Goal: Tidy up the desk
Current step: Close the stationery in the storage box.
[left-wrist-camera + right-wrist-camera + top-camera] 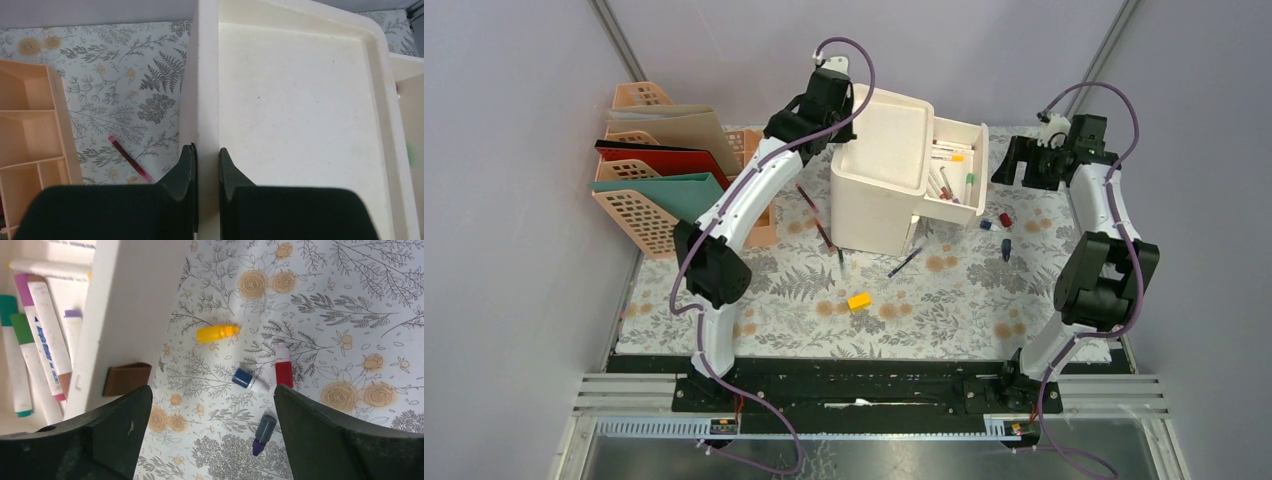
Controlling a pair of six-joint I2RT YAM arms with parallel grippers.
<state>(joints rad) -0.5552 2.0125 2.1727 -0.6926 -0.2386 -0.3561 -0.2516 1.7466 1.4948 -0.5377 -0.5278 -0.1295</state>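
Observation:
The desk [944, 310] has a fern-and-flower cloth. A white drawer box [882, 180] stands at its back, its drawer [957, 170] pulled out to the right and holding markers [45, 350]. My left gripper [849, 132] is at the box's top left rim. In the left wrist view the left gripper [207, 155] is shut on that rim [207, 100], one finger on each side. My right gripper [1024, 165] is open and empty, right of the drawer. In its wrist view the right gripper [212, 395] hangs over loose caps: yellow [217, 333], blue [247, 379], red [283, 367], dark purple [263, 432].
A peach file rack [639, 210] with folders stands at the left, with a peach tray [30, 145] beside the box. A red pen [816, 215] lies left of the box, and a blue pen [905, 262] and a yellow block [858, 300] lie in front of it. A brown piece [126, 378] sits against the drawer.

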